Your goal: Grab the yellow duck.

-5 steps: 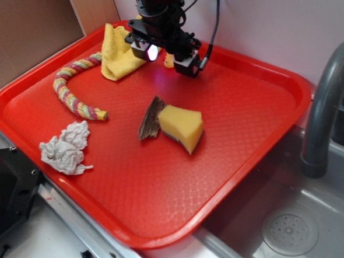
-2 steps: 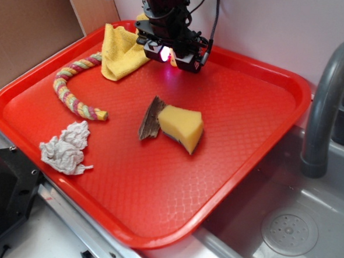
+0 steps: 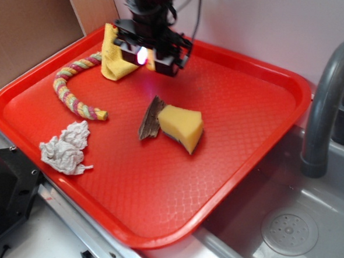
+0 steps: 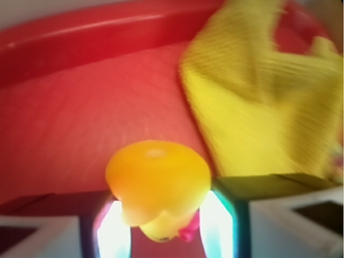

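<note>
Glossy yellow fills the lower middle of the wrist view: the yellow duck [image 4: 158, 185] sits between the two fingers [image 4: 113, 226] of the tool [image 4: 158, 231], which press against its sides, so the tool is closed around the duck and holding it. The duck's rounded body faces the camera, with a small pinkish-orange bit showing low on its underside. The view is blurred, so finer detail cannot be told.

In the exterior view the black tool [image 3: 148, 53] hangs over the far left part of the red tray [image 3: 249, 110], near its far edge, with a small white-pink light glowing on its front. The duck itself is partly visible between the tool's fingers here. Whether the duck is lifted clear of the tray surface cannot be told.

Just beside the tool, toward the far left corner, lies a yellow folded cloth [image 3: 115, 58]. Along the left edge curves a striped rope [image 3: 69, 90] in pink, yellow and green. Near the middle of the tray rests a yellow wedge-shaped sponge [image 3: 182, 127], touching a dark brown piece [image 3: 151, 119] on its left. A crumpled white paper [image 3: 65, 147] sits toward the near left edge. The tray rests on the worktop; to its right are a grey sink [image 3: 282, 229] and a grey faucet [image 3: 325, 103].
</note>
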Robot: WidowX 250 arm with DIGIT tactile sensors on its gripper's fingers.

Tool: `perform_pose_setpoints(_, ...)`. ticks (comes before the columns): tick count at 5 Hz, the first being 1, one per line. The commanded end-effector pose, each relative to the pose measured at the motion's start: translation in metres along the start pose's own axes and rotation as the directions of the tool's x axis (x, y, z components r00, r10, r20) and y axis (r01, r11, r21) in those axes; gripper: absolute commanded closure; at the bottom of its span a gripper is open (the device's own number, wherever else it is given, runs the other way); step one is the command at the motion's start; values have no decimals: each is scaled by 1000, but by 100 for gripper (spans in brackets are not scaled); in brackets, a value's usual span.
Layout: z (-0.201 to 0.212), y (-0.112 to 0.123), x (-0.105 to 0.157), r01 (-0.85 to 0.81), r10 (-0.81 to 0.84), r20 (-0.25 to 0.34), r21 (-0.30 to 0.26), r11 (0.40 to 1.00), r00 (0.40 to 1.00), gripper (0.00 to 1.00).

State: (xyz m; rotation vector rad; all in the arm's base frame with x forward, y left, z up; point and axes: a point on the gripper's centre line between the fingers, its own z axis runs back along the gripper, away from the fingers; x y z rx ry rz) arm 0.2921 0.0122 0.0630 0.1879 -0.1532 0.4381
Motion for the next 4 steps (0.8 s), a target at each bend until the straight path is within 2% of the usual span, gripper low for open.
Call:
perform_pose_setpoints(1, 100, 17, -46, -22, 2, -99, -195, 981, 995, 100)
perform_pose_setpoints(2, 140, 38, -70, -26, -11, -132, -280, 960, 991, 100)
perform_pose_setpoints(3, 151, 46, -80, -40, 0, -134, -290, 956, 991, 100)
perform_pose_setpoints(4, 143, 41, -78, -18, -15, -142, -228, 973, 990, 100)
